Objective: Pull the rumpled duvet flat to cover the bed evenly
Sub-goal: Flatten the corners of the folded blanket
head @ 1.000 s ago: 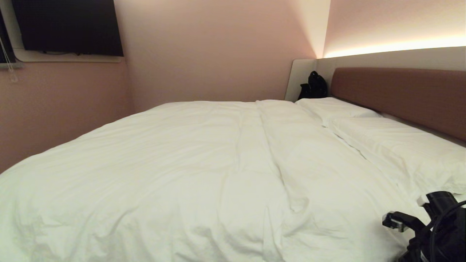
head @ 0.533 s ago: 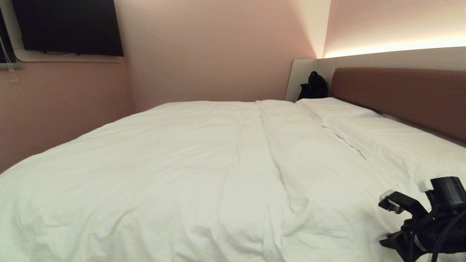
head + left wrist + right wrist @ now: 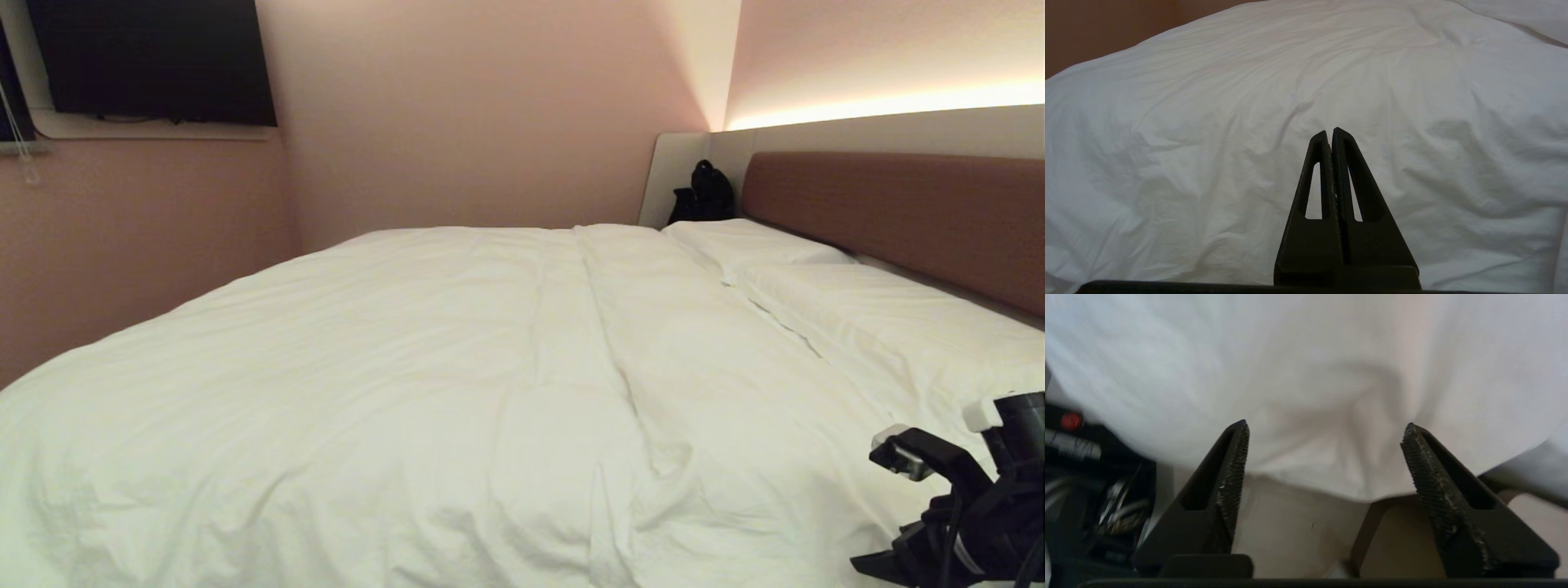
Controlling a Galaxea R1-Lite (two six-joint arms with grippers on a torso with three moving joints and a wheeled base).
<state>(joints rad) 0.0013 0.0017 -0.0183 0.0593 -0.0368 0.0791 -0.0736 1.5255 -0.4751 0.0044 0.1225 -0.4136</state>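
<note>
The duvet (image 3: 424, 384) lies spread across the bed (image 3: 898, 212), reaching from the near edge up to the two pillows (image 3: 882, 327) below the headboard, with a long lengthwise ridge and soft creases near its middle and a rumpled patch along the near side. At the lower right of the head view the right hand (image 3: 1325, 457) hangs at the duvet's near right corner; its wrist view shows the fingers spread wide with nothing between them, the hanging edge of the duvet just beyond the tips and bare floor below. The left hand (image 3: 1329, 136) is parked over the near side of the duvet, fingers pressed fully together and gripping nothing.

Judged from this, the step in hand is taking or letting go of the near right edge. To do it well, the right hand would best close on the hem itself rather than on a loose fold, catching both cover and filling, then draw outward and slightly down along the bed's side so the ridge runs out instead of bunching. A low, steady pull should spare the pillows, which sit just beside the duvet's top edge.

A dark screen (image 3: 155, 61) hangs on the left wall and a black bag (image 3: 702, 193) sits in the far corner by the headboard. No brand, label or writing can be read anywhere.
</note>
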